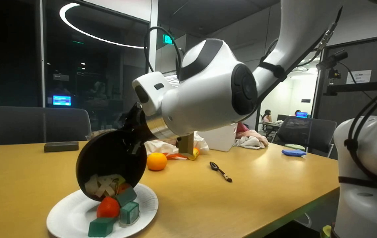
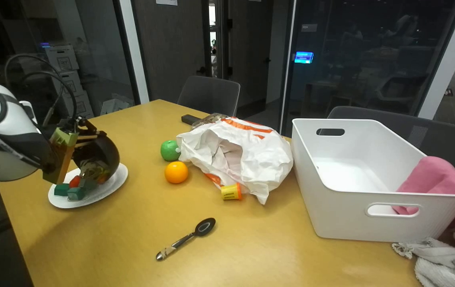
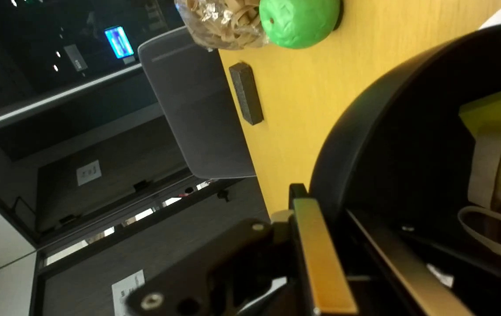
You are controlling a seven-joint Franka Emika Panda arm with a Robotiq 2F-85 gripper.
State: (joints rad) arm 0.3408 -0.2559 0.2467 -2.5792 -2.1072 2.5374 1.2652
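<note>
My gripper (image 3: 327, 206) is shut on the rim of a black bowl (image 3: 391, 145), one finger on each side of its wall. In both exterior views the bowl (image 1: 109, 155) (image 2: 112, 151) is tipped steeply over a white paper plate (image 1: 63, 215) (image 2: 120, 180), its lower rim at or near the plate. Beige strips (image 3: 486, 169) and a yellow-green block (image 3: 496, 116) lie inside the bowl. A red-orange rounded object (image 1: 108, 207) and green blocks (image 1: 101, 227) lie on the plate below the bowl's mouth. Another green block (image 1: 126, 196) is at the bowl's lower rim.
An orange (image 1: 157, 161) (image 2: 176, 172), a green apple (image 2: 170, 150) (image 3: 300, 22), a crumpled white bag (image 2: 259, 147) and a small yellow tub (image 2: 231, 192) stand nearby. A black spoon (image 1: 220, 172) (image 2: 187, 239), dark block (image 1: 61, 146) and white bin (image 2: 331, 211) with pink cloth (image 2: 436, 179) are on the table.
</note>
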